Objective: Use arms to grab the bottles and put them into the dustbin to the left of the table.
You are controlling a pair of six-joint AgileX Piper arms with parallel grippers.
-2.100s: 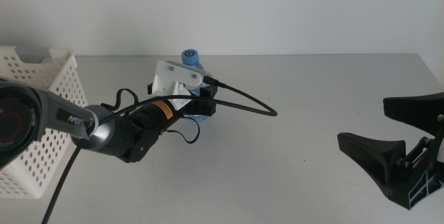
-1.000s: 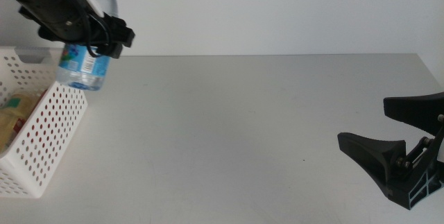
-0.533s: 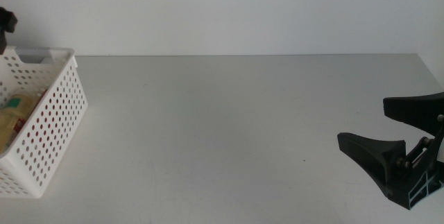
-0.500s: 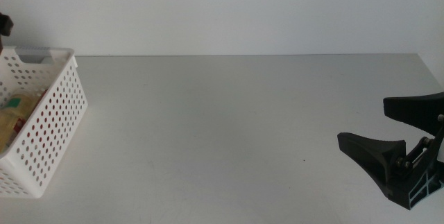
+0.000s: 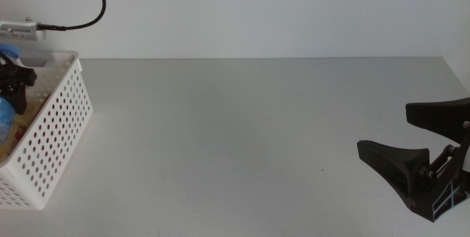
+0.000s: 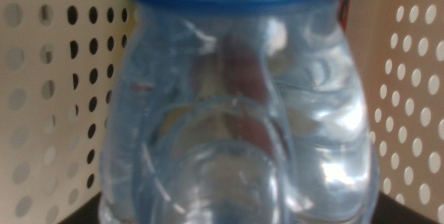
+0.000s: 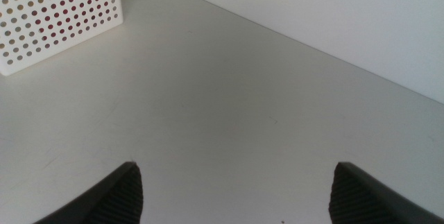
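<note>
Left gripper (image 5: 15,83) hangs inside the white dustbin (image 5: 62,127) at the far left edge of the bench (image 5: 242,134), with the clear blue-capped water bottle (image 6: 236,113) between its fingers; the bottle fills the left wrist view, perforated walls on both sides, and appears gripped, though the fingers themselves show only as dark corners, so their exact spread cannot be told. Right gripper (image 7: 236,189) waits high above the right side of the bench, its fingers spread wide and holding nothing. Possible fault: if the bottle is let go while tilted or near the wall, it may strike the rim and fall outside, or land hard on what already lies in the bin. The middle view places the gripper relative to the dustbin but shows only a sliver of blue; the left wrist view shows the bottle's ribbed shoulder and a reddish shape behind it, not identifiable. The right wrist view shows the dustbin's outer wall from across the bare bench.
</note>
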